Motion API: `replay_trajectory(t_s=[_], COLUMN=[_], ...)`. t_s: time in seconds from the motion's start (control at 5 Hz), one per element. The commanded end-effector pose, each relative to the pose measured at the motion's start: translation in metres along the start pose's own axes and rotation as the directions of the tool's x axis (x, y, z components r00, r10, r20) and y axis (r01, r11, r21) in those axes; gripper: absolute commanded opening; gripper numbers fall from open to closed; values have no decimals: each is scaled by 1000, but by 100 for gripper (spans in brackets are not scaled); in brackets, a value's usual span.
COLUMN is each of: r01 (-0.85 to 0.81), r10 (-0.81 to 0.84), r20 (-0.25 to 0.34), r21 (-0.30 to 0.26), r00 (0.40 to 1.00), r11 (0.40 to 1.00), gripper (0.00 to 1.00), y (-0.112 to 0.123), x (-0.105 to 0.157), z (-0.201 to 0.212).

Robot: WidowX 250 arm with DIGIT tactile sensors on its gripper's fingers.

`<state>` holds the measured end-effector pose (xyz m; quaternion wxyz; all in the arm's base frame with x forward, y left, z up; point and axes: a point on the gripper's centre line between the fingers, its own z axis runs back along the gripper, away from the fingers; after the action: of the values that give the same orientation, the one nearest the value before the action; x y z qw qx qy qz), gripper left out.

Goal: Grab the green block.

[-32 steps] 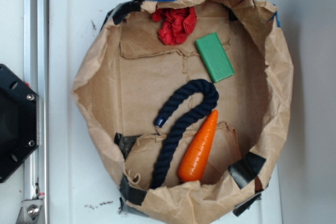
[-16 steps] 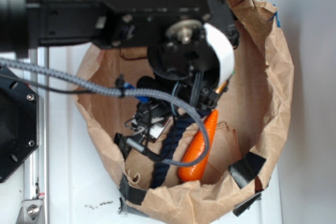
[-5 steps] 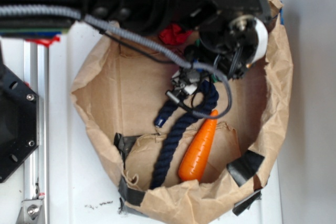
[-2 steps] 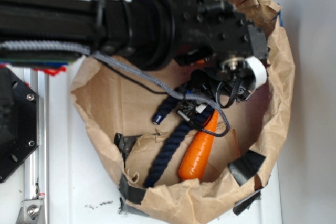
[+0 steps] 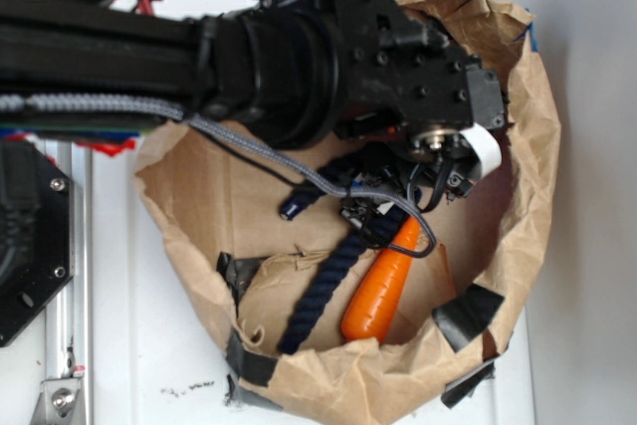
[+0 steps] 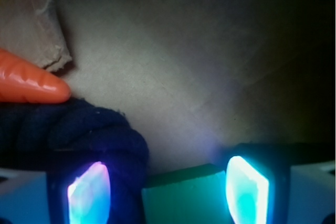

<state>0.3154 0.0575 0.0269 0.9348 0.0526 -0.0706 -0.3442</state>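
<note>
My hand (image 6: 168,187) sits low in the paper bag (image 5: 528,146), fingers (image 6: 247,184) apart w/ the green block (image 6: 184,195) between them. Left finger is crowded: navy rope (image 6: 79,129) bulges right against it, touching the block's left edge. Carrot (image 6: 29,85) tip lies on the rope, ahead-left of my hand. Straight ahead & ahead-right: bare brown paper floor, nothing in the way. Exterior view: bag wall rises close on the side away from the rope.
</note>
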Motion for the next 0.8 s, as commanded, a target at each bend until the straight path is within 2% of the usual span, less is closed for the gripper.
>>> replay_trajectory(t_s=[0.0,0.2,0.4,0.6], r01=[20,21,39,47], r10=[-20,-21,-38,-43], r20=[5,8,20,72], r21=[-2,-4,-38,-68], r00=[1000,1000,999,997], r11=[1000,1000,999,997], gripper=[0,0,100,100], y=[-8,-9,-13,-19], x=[4,3,0,-7], z=[3,6,14,36])
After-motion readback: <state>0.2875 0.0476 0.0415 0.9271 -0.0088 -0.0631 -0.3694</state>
